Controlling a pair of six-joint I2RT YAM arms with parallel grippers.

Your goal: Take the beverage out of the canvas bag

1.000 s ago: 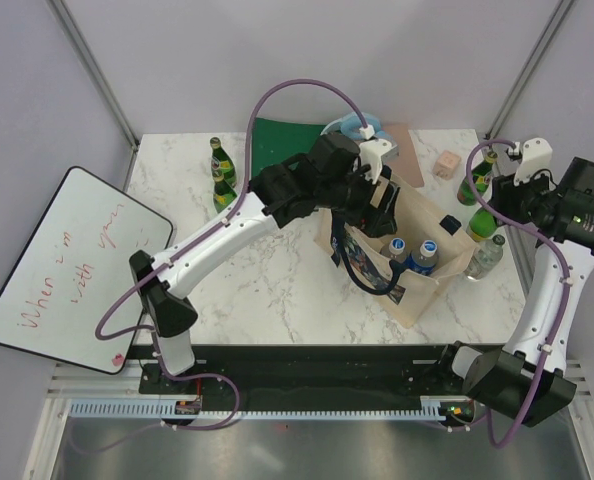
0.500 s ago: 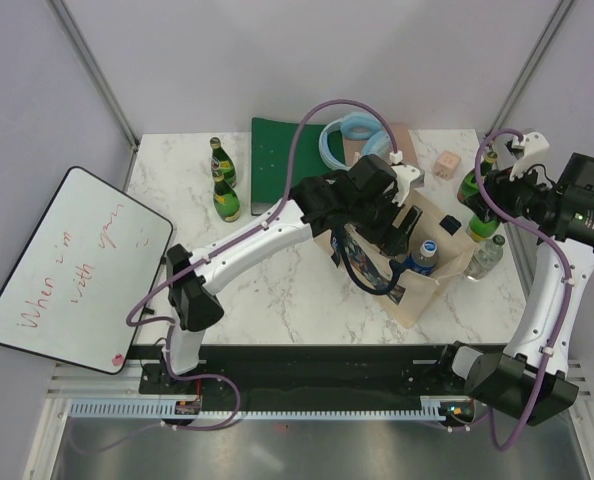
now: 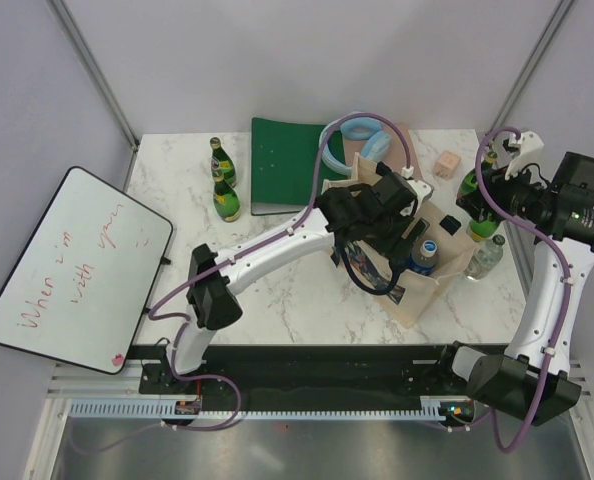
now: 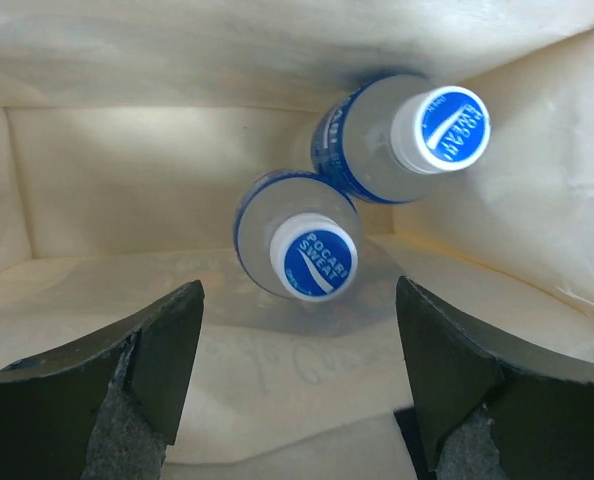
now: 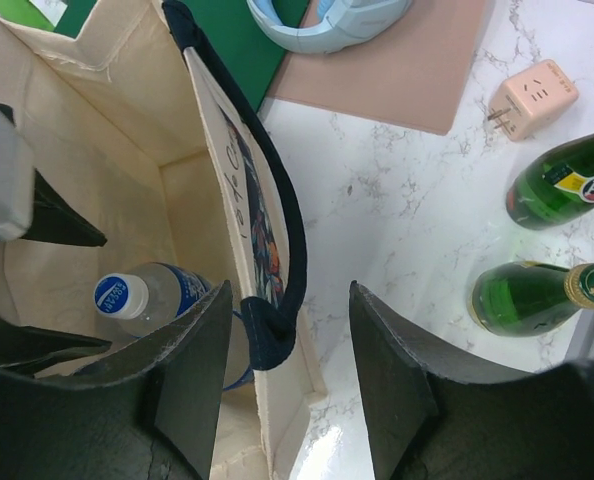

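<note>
The beige canvas bag [image 3: 409, 290] stands open at the table's right, its dark strap handle [image 5: 277, 225] along the rim. Two blue-capped beverage bottles stand inside it: one [image 4: 315, 258] in the middle, the other [image 4: 447, 125] in the far corner. My left gripper [image 4: 299, 292] is open inside the bag, above and just short of the nearer bottle, touching neither. My right gripper [image 5: 291, 300] is part open in the air beside the bag's right wall and strap, with a gap showing on the right side. One bottle [image 5: 142, 295] shows past the right gripper's left finger.
Green glass bottles stand at back left [image 3: 224, 195] and right of the bag [image 5: 532, 295], [image 5: 567, 180]. Near the bag's right side is a clear bottle [image 3: 485, 258]. Behind the bag lie a green mat [image 3: 287, 165], blue headphones [image 5: 327, 20] and a pink adapter [image 5: 532, 98]. A whiteboard [image 3: 72, 265] overhangs the left edge.
My left gripper has gone down into the bag's mouth, covering one bottle from above. The right arm has barely shifted.
</note>
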